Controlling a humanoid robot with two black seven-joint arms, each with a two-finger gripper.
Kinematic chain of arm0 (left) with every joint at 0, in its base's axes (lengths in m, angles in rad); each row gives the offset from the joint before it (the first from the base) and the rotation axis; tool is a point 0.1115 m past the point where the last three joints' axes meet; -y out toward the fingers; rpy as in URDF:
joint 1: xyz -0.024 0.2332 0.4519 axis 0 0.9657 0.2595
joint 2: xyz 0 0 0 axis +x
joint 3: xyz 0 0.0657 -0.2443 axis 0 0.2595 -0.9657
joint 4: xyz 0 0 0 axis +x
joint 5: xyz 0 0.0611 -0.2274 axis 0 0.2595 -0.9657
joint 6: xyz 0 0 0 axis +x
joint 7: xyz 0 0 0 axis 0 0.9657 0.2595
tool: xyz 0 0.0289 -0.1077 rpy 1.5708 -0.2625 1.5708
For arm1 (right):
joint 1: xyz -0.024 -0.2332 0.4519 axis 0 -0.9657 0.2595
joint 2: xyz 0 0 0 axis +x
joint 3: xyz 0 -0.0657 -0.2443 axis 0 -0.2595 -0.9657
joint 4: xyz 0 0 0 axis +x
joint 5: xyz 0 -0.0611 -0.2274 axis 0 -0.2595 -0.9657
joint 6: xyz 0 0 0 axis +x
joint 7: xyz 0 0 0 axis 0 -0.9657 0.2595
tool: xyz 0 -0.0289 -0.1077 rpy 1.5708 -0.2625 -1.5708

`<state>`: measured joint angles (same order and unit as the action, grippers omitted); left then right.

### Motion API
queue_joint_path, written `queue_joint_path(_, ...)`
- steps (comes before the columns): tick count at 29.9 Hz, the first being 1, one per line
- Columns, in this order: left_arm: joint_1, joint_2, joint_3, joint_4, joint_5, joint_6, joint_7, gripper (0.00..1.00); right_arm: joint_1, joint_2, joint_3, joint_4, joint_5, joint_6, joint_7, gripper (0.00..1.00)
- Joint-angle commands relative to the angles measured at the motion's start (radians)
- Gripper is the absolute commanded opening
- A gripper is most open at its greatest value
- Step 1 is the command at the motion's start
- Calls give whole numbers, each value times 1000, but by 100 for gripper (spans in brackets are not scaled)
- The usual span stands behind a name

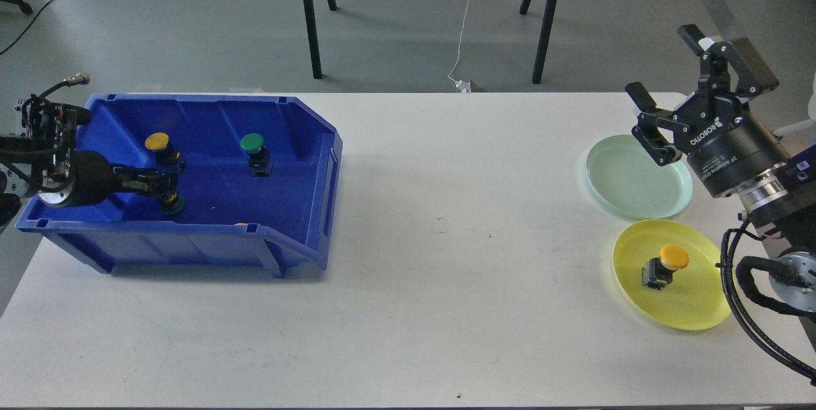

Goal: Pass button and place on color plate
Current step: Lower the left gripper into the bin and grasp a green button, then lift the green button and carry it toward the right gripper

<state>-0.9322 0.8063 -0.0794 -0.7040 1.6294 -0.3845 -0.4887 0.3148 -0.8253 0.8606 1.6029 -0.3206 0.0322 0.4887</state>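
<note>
My left gripper reaches into the blue bin from the left. It looks shut on the body of a green button and holds it low near the bin's front wall. A yellow button and a second green button stand further back in the bin. My right gripper is open and empty, raised over the pale green plate. A yellow button lies on the yellow plate at the right.
A bit of another yellow button peeks over the bin's front wall. The white table spans the gap between bin and plates. Black stand legs stand on the floor behind it.
</note>
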Motion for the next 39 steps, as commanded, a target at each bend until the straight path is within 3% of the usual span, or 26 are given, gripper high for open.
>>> queue_joint_path(1,-49,40,-6,-78,-8,-22,0,15,0,0,0,0,0,0,0,96)
queue_joint_path(5,-123,126,-31,-172,-28,-97,0,14,0,2,0,0,0,0,0,96)
queue_joint_path(11,-154,203,-164,-316,-175,-104,0,15,0,0,1,0,0,0,0,96)
queue_joint_path(15,-135,222,-385,-423,-495,-104,0,15,-2,-2,5,-1,0,0,0,96)
queue_joint_path(18,-102,205,-444,-497,-739,-104,0,15,-11,-6,5,0,0,0,0,96)
queue_joint_path(22,-73,44,-445,-532,-878,-104,0,15,-25,-31,11,2,-2,0,0,96)
queue_joint_path(29,58,-304,-442,-531,-878,-104,0,15,-28,-66,6,70,-37,-14,0,96)
queue_joint_path(39,142,-452,-433,-516,-746,-104,0,15,-10,24,-77,129,-169,-47,0,95)
